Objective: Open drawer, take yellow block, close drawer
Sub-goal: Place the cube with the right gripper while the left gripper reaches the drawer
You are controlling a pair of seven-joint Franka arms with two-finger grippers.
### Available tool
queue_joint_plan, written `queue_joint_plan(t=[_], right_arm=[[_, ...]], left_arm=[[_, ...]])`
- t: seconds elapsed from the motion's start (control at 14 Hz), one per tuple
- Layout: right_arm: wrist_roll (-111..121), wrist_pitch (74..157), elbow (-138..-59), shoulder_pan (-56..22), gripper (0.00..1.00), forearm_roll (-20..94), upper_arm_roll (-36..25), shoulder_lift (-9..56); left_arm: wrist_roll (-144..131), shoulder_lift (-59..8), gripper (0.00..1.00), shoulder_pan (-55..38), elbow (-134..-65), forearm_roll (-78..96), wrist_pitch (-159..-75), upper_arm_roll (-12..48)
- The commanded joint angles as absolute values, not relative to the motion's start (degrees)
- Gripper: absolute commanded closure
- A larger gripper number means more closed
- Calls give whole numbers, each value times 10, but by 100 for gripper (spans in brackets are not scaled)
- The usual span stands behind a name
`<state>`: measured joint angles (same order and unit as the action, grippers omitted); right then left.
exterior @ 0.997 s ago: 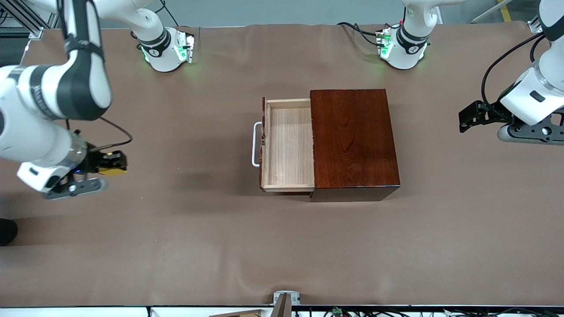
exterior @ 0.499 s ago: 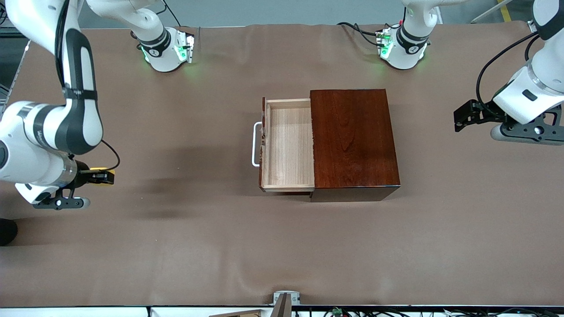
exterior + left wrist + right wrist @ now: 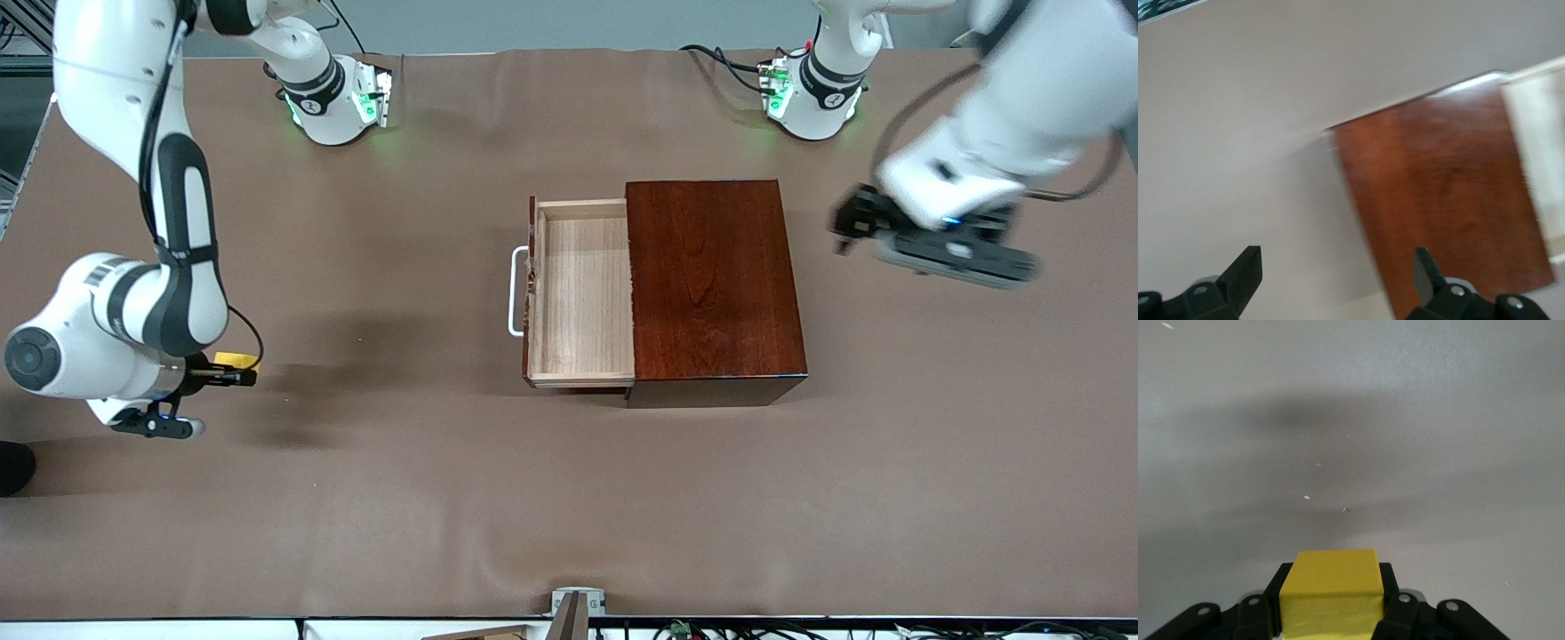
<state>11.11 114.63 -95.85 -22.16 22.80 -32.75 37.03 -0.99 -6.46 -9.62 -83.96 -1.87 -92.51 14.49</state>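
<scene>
Yellow block point(image 3: 1330, 590), one; one drawer point(image 3: 580, 293).

High front camera; two close wrist cameras

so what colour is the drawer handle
White, on the drawer's dark front; the handle shows best in the front view.

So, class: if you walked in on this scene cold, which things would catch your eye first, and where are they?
Mid-table sits a dark wooden box with its drawer pulled out toward the right arm's end, showing bare pale wood. At that end, the right gripper is shut on a bright yellow block low over the brown table. The left gripper hangs open beside the box.
</scene>
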Motion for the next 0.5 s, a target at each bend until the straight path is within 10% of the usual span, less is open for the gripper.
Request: queue_joint_plan(t=[0.0, 0.43], right_arm=[[159, 1169, -955, -200, 100, 271, -321, 388], [171, 1289, -1011, -192, 100, 285, -291, 398]], left_arm=[[-3, -96, 0, -193, -791, -6, -929, 141], [96, -184, 0, -349, -764, 50, -1057, 140]])
